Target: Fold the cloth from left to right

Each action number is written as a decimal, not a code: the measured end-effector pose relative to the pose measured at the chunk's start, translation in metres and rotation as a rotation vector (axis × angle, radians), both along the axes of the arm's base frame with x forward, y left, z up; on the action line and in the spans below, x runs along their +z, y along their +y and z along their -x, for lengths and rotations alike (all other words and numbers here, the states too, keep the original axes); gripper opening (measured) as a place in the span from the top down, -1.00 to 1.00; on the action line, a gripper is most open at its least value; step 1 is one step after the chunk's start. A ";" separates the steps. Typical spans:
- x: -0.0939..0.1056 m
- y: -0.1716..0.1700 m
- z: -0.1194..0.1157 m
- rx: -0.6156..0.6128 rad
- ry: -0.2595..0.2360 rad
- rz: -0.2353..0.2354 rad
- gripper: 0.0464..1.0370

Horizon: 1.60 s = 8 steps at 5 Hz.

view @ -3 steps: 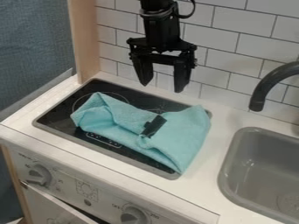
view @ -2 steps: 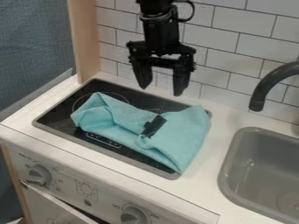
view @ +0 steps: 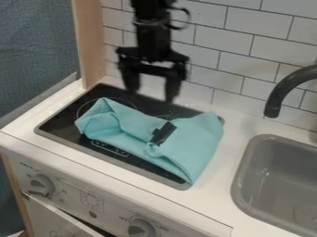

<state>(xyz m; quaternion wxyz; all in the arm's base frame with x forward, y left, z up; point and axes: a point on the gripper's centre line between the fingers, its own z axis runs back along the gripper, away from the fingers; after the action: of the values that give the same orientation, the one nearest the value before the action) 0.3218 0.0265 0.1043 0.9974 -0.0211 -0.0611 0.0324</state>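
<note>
Behind the white countertop [view: 213, 203] rises a wall of white brick-pattern tiles [view: 238, 28] with dark grout, bordered by a pale wooden panel [view: 93, 41]. Blue-grey fabric [view: 37, 51] hangs beyond it. A black-topped toy stove [view: 62, 118] sits beside a grey sink [view: 241, 185] under a curved black faucet [view: 288, 85]; control knobs [view: 41, 185] line the front.

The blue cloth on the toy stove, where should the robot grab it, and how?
Probably by the left end of the cloth, pinched from above. That end looks bunched up into a fold, which should give the open gripper something to close on, while the middle lies flatter on the stove. It's also the side that has to go over to the right.
</note>
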 end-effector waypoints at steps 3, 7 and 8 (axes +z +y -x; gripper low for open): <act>-0.020 0.080 0.000 0.187 0.064 -0.112 -0.92; -0.072 0.107 -0.024 0.219 0.136 -0.108 -0.92; -0.079 0.111 -0.027 0.228 0.142 -0.105 -0.92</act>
<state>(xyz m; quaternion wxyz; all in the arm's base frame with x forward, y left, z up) 0.3483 0.1372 0.0251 0.9888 0.0404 0.0062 0.1439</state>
